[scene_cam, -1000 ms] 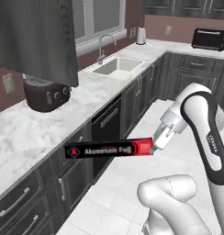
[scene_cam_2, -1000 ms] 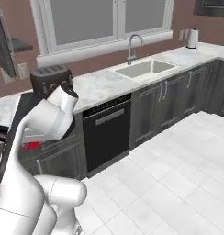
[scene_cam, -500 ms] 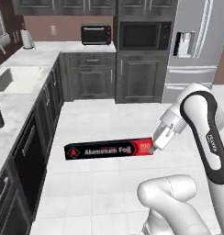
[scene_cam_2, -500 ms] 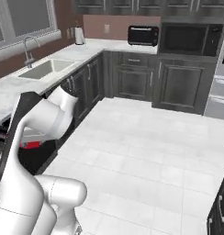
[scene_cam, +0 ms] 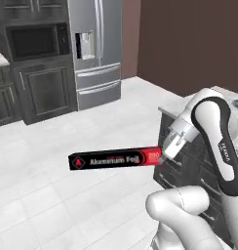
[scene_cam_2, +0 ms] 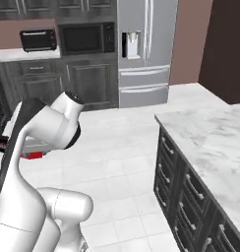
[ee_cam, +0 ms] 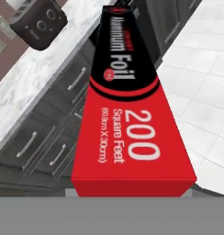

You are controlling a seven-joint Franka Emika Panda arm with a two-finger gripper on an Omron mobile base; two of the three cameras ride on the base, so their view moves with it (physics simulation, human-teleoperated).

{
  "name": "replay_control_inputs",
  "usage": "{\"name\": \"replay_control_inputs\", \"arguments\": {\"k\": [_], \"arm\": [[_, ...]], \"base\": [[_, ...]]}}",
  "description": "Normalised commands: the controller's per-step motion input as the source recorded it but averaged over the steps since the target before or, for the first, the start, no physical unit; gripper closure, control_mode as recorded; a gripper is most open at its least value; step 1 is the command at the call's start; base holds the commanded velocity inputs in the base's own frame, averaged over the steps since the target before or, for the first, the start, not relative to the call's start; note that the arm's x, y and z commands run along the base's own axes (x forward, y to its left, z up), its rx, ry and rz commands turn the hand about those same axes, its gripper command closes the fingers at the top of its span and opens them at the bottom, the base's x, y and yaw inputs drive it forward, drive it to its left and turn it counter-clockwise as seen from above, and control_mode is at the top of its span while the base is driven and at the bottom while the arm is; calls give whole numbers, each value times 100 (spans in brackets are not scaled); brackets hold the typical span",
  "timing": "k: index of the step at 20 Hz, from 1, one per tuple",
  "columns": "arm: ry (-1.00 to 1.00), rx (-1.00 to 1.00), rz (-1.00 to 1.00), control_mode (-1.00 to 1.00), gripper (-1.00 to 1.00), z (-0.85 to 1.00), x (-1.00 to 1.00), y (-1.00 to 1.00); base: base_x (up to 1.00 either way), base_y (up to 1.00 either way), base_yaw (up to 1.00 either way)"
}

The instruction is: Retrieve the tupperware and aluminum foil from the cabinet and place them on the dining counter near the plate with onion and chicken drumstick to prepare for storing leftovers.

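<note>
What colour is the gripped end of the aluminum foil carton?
Red with white lettering, on the aluminum foil carton; clearest in the hand view.

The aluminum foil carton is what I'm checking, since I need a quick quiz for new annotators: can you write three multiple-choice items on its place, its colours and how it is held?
1. Where is the aluminum foil?
A. Lying on the marble island top
B. In the air over the white floor, at the gripper
C. Standing in the refrigerator

2. What colours is the carton?
A. Black with a red end and white lettering
B. Blue with yellow lettering
C. Plain silver

3. How is it held?
A. Upright, gripped at the middle
C. Roughly level, gripped at its red end
B. Hanging straight down by its black end

Answers: 1 B, the left base view shows it above the floor tiles, short of the dining counter. 2 A, seen in the left base and hand views. 3 C, it juts sideways from the gripper.
</note>
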Motion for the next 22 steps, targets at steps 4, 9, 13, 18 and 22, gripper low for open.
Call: {"name": "replay_control_inputs", "arguments": {"k": [4,9,13,18,22], "arm": [[0,0,0,100,100,0,0,0],[0,0,0,100,100,0,0,0],[0,0,0,100,100,0,0,0],[0,0,0,100,100,0,0,0],[0,0,0,100,100,0,0,0]], "base": [[48,8,-67],[73,56,-57],[94,97,-47],[98,100,-46],[99,100,-47]]}}
